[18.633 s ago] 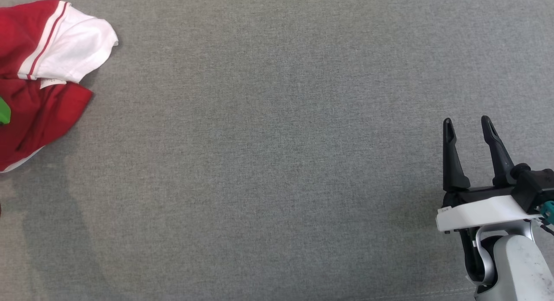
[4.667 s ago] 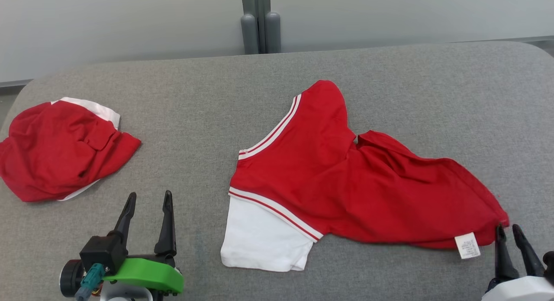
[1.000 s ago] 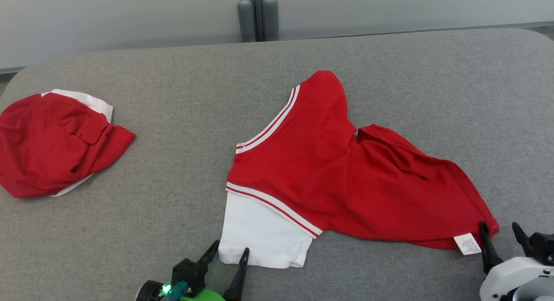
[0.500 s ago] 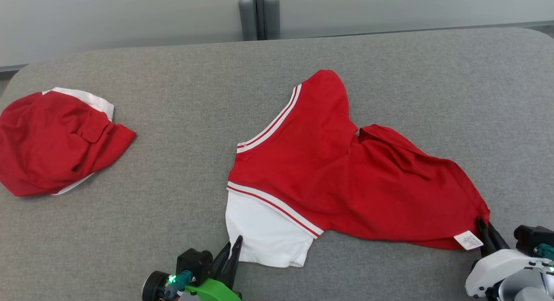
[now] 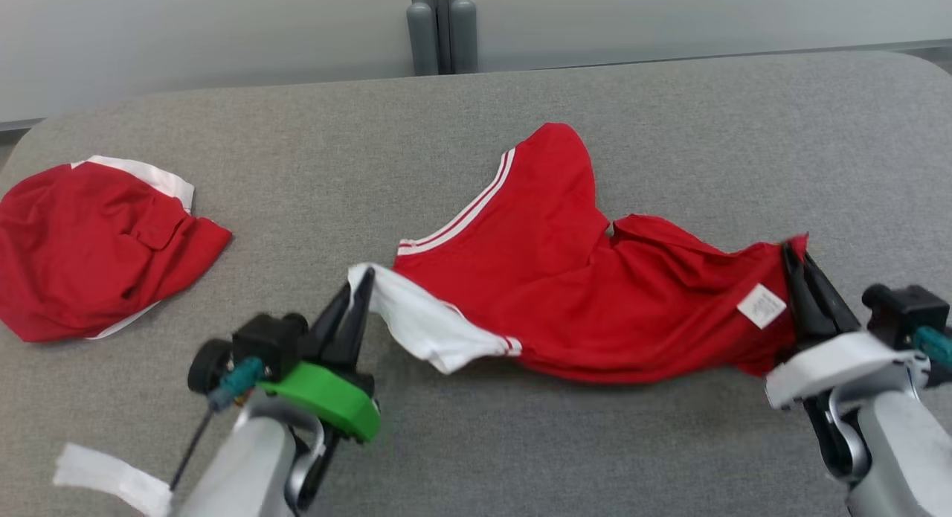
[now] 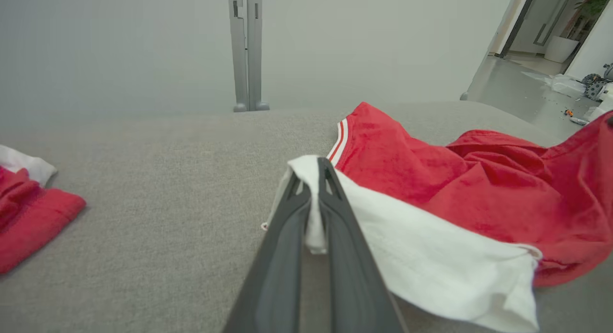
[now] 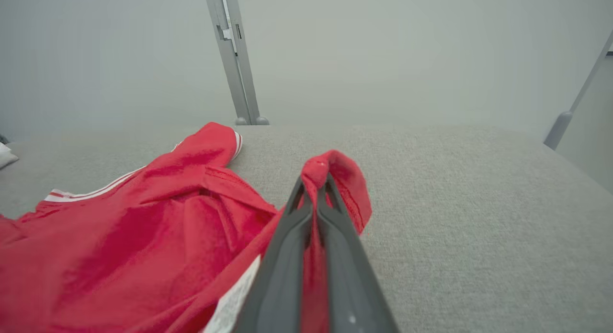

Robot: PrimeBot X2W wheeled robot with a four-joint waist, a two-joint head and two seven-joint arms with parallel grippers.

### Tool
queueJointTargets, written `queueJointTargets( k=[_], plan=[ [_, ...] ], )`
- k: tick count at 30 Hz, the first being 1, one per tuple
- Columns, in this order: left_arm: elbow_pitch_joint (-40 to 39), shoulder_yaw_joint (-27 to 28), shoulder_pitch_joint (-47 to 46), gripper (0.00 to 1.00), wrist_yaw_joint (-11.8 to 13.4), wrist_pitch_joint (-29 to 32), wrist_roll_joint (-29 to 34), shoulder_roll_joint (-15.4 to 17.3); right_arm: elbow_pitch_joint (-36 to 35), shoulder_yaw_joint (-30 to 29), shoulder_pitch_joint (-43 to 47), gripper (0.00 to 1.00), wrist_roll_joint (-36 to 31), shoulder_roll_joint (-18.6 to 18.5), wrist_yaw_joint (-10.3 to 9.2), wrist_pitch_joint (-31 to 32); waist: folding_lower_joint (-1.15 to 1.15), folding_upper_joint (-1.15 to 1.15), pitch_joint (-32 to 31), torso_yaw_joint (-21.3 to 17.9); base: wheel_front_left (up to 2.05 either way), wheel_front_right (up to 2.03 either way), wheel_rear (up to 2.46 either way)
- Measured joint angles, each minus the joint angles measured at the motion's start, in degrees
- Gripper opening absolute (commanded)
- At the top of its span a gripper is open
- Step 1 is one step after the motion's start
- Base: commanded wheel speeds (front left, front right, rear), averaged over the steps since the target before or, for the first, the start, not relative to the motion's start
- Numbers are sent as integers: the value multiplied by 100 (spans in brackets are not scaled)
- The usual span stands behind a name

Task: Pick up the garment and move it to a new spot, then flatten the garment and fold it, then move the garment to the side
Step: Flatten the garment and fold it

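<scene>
The work surface (image 5: 297, 167) is a wide padded top covered with grey woven fabric, and its two far corners are rounded. Behind it stands a pale, plain wall (image 5: 186, 33), divided by a grey vertical post (image 5: 435, 26) whose two rounded feet meet the far edge of the surface. In the left wrist view a doorway (image 6: 546, 21) opens at the far right. In front of it there is a shiny floor (image 6: 507, 79) with some clutter that is too small to name.

The red garment (image 5: 595, 301), with white stripes along its seams, lies across the middle and right of the surface, bunched and wrinkled. The left gripper (image 5: 362, 279) has its two dark fingers pressed together on the edge of the white sleeve (image 5: 424, 323), which hangs down from the tips and is raised off the fabric. The right gripper (image 5: 790, 253) pinches in the same way a red corner of the garment at the opposite end, and the cloth folds over its tips. A small white label (image 5: 761, 306) is just beside these fingers. Between the two grippers the garment sags down to the surface.

A second red garment (image 5: 89, 249), with a white part, lies crumpled at the far left of the surface, well apart from the first one.
</scene>
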Motion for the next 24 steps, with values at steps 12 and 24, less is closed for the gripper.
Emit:
queueJointTargets(
  k=[12,24],
  plan=[
    [712,-442,-3784,0,-10,721,-998,1026,1151,812,-3811,0,904,-58,0,394,1,0,620,-69,0,0,0],
    [2530,-542,-7485,0,-10,914,-1580,1063,3354,461,-7722,0,1380,-55,0,787,1,0,1338,49,0,0,0]
  ],
)
